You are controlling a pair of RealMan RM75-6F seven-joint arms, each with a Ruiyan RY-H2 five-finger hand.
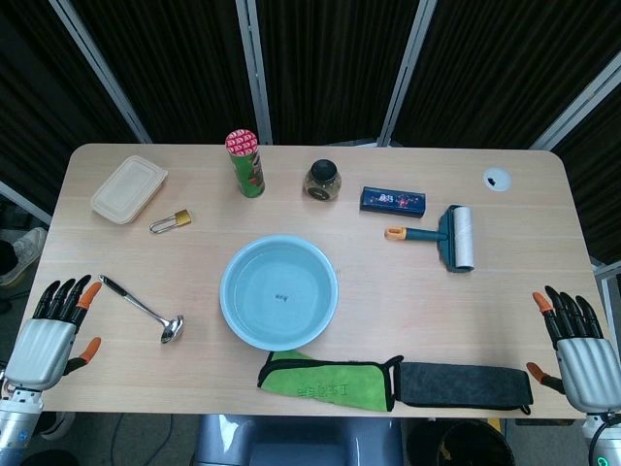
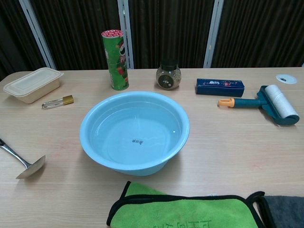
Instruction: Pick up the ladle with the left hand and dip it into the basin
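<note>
A steel ladle (image 1: 144,309) lies flat on the table, left of the basin, its bowl toward the basin and its handle pointing to the far left; the chest view shows its bowl (image 2: 29,166) at the left edge. The light blue basin (image 1: 278,291) (image 2: 134,130) holds clear water at the table's middle. My left hand (image 1: 56,328) hovers at the near left corner, fingers apart, holding nothing, a short way left of the ladle's handle. My right hand (image 1: 575,343) hovers at the near right corner, fingers spread and empty. Neither hand shows in the chest view.
Along the far side stand a lidded plastic box (image 1: 128,188), a padlock (image 1: 170,221), a green can (image 1: 245,164), a jar (image 1: 322,181), a blue case (image 1: 392,201) and a lint roller (image 1: 449,235). A green cloth (image 1: 325,381) and a dark cloth (image 1: 463,384) lie at the near edge.
</note>
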